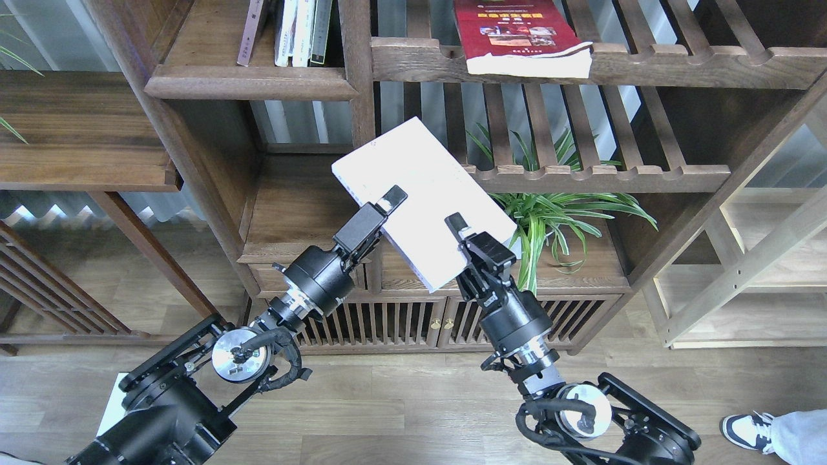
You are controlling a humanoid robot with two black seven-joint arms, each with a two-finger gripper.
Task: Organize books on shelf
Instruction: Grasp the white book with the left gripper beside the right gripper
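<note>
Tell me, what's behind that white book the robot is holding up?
Behind the white book: the bookcase's upright post, a slatted rack and a green plant at its right. The parts directly behind are covered.

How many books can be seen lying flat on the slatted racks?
1: the red book lies on the top slatted rack, overhanging its front rail. Parts beyond the frame's top may hide more.

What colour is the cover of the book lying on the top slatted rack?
Dark red, with a yellow title band and small photos; head view.
</note>
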